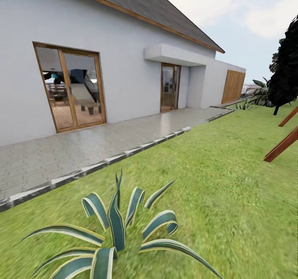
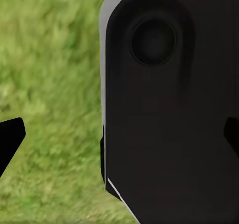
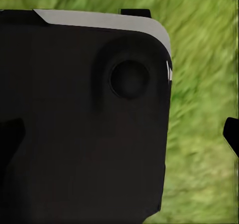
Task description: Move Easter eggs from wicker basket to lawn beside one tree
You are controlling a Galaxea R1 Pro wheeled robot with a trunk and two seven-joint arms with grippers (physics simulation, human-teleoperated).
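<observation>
The lawn (image 1: 219,175) spreads green from the foreground to the far right in the head view. The Easter eggs and the wicker basket are out of view. In the left wrist view my left gripper (image 2: 119,137) is open over grass, one dark fingertip (image 2: 10,139) at each side edge and a dark panel of my own body (image 2: 169,109) behind it. In the right wrist view my right gripper (image 3: 119,134) is also open, its fingertip (image 3: 231,134) against grass and the same kind of dark panel (image 3: 79,119) behind. Neither holds anything.
A striped agave plant (image 1: 116,229) stands right in front. A grey paved patio (image 1: 82,146) with a stone kerb runs along the white house (image 1: 124,64) with glass doors (image 1: 70,87). At the right are a dark conifer (image 1: 285,76) and slanted wooden beams (image 1: 283,144).
</observation>
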